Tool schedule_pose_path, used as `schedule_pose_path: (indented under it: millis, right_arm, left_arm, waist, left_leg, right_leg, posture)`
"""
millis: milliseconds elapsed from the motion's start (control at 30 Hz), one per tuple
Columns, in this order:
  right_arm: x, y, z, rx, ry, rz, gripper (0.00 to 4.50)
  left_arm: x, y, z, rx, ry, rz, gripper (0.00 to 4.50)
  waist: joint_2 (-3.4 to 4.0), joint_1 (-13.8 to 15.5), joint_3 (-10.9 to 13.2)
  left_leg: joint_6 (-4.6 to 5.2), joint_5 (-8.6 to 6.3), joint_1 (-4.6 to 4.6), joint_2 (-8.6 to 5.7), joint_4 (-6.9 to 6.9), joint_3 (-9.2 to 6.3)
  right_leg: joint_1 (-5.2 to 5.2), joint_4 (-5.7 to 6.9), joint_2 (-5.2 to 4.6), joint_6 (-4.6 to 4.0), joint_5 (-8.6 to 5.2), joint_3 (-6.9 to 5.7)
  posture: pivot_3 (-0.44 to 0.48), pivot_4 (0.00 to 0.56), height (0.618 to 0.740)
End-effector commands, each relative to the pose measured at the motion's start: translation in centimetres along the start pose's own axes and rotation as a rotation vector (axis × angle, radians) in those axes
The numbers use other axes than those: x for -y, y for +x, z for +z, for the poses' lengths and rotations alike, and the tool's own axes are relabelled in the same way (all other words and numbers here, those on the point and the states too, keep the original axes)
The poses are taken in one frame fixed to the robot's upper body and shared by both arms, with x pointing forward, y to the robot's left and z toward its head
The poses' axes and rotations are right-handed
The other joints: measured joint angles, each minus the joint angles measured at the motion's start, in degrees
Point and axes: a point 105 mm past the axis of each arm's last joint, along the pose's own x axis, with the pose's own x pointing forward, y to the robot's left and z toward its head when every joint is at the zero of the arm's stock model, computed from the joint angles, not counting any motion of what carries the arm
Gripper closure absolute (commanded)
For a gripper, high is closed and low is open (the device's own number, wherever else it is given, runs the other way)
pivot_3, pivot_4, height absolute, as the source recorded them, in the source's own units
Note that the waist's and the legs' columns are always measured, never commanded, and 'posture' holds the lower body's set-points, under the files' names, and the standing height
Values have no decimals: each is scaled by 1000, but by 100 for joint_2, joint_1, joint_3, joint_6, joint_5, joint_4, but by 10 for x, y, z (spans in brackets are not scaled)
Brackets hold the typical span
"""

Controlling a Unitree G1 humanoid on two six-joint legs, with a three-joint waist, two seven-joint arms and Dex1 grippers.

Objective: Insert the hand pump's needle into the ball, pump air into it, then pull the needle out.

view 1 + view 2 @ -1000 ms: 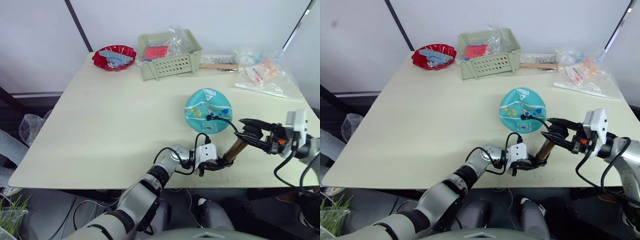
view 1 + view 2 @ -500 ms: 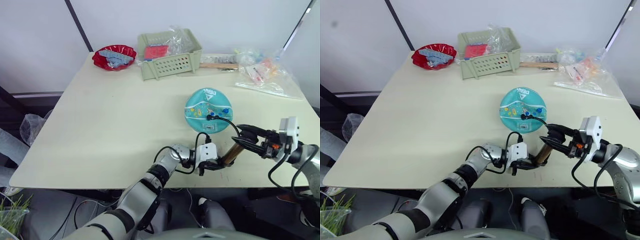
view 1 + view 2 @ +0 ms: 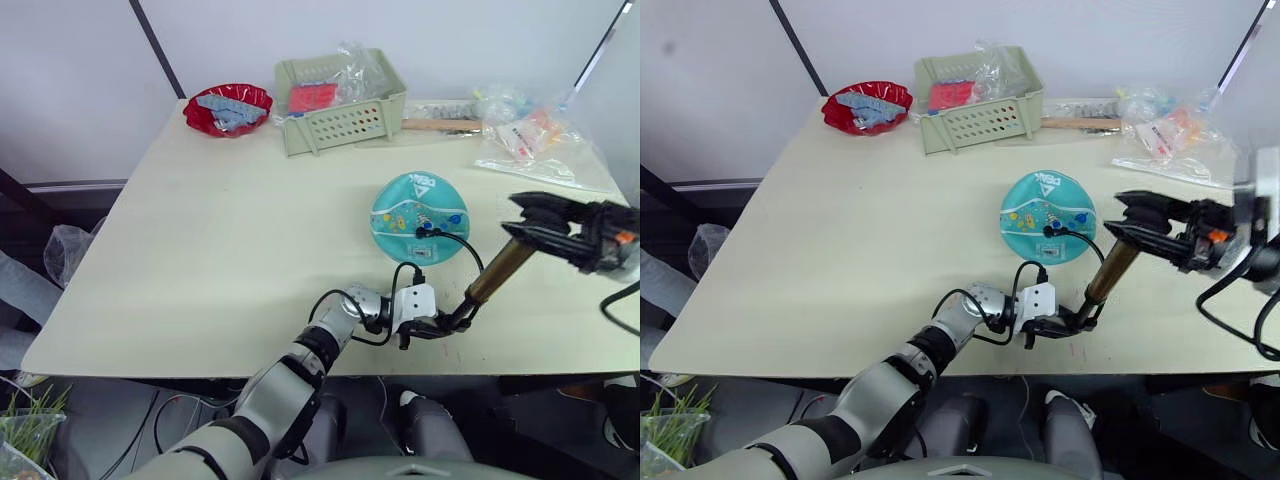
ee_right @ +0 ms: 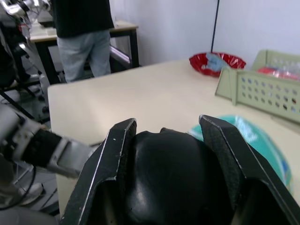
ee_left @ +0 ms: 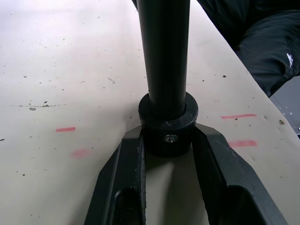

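Up goes the right gripper (image 3: 535,218), drawing the handle out; its two black fingers clamp the rounded black cap of one hand pump (image 3: 497,274), a slim bronze cylinder. Left gripper (image 5: 167,140) pinches the pump's black base collar on the pale, speckled tabletop (image 3: 220,240). Between them, beyond the pump, sits one glossy teal ball (image 3: 418,217), one thin hose ending on it.

The work surface is a pale cream table (image 3: 220,230) with rounded corners, its top speckled and marked with short red lines; behind it stands a plain white wall (image 3: 80,70) crossed by a dark diagonal bar (image 3: 160,50); a second table (image 4: 51,33) stands further off, with a person (image 4: 84,33) beside it.
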Motion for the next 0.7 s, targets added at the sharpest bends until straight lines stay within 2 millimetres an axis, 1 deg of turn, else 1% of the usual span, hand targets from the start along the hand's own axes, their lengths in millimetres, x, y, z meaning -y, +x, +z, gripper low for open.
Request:
schedule_pose_path:
  millis: [33, 167, 200, 300, 433, 500, 533, 567, 633, 667, 700]
  right_arm:
    - [-9, -5, 46, 87, -113, 31, 2852]
    - [-9, -3, 49, 65, -122, 29, 2852]
    - [-9, -2, 42, 50, -109, 30, 2852]
    - [-12, 1, 10, -57, -81, 40, 2852]
    - [-18, 3, -26, -134, -41, 48, 2852]
    - [-22, 3, -39, -160, -32, 60, 2852]
    - [-23, 3, -41, -160, -27, 63, 2852]
    - [-24, 3, -52, -175, -18, 58, 2852]
    - [-31, 7, -86, -217, 12, 60, 2852]
    - [-36, 8, -99, -242, 14, 75, 2853]
    - [-35, 9, -108, -237, 17, 52, 2853]
  left_arm:
    - [15, -10, -40, -133, -92, -23, 3520]
    - [16, -10, -40, -134, -93, -26, 3520]
    - [16, -9, -40, -134, -93, -26, 3520]
    - [17, -9, -41, -134, -95, -27, 3520]
    - [17, -8, -40, -132, -96, -26, 3520]
    - [17, -8, -40, -131, -96, -26, 3520]
    - [17, -8, -40, -131, -96, -26, 3520]
    - [17, -8, -40, -131, -95, -25, 3520]
    - [16, -7, -39, -132, -96, -22, 3520]
    - [16, -7, -39, -132, -96, -20, 3520]
    - [16, -7, -39, -133, -96, -20, 3520]
  waist:
    - [4, 0, 2]
    - [2, 0, 3]
    - [2, 0, 3]
    - [-2, 1, -2]
    - [-26, -4, -16]
    - [-29, -8, -19]
    - [-31, -8, -20]
    - [-35, -8, -23]
    - [-67, -6, -46]
    - [-74, -8, -55]
    - [-74, -11, -55]
  left_leg:
    - [0, 0, 0, 0, 0, 2]
    - [0, 0, -2, 1, 0, 0]
    - [0, 0, -2, 1, 0, 2]
    - [0, 0, -2, 1, 0, 1]
    - [0, 0, 5, 2, 0, -1]
    - [0, 0, 13, 2, 0, 2]
    - [0, 0, 16, 3, 1, 4]
    - [0, 0, 18, 3, 1, 4]
    - [0, 0, 23, 7, 0, 1]
    - [-1, 0, 25, 11, -1, -2]
    - [-1, 0, 33, 12, -3, -3]
  right_leg:
    - [0, 0, -1, 0, 0, 1]
    - [-1, 0, -1, 0, 0, -2]
    - [-1, 0, -1, 0, 0, -1]
    - [-1, 0, 0, 0, 0, -1]
    - [4, 1, 2, 1, 0, -3]
    - [10, 1, 3, 2, -1, -1]
    - [12, 1, 3, 3, -1, 0]
    - [14, 1, 4, 5, -2, 0]
    - [16, 2, 9, 4, -2, -2]
    - [19, 2, 13, 3, -3, -5]
    - [26, 2, 14, 3, -3, -5]
  posture:
    - [0, 150, 740]
    - [0, 150, 740]
    - [0, 150, 740]
    - [0, 150, 740]
    - [0, 150, 740]
    - [0, 150, 740]
    - [0, 150, 740]
    - [0, 150, 740]
    - [0, 150, 740]
    - [0, 150, 740]
    - [0, 150, 740]
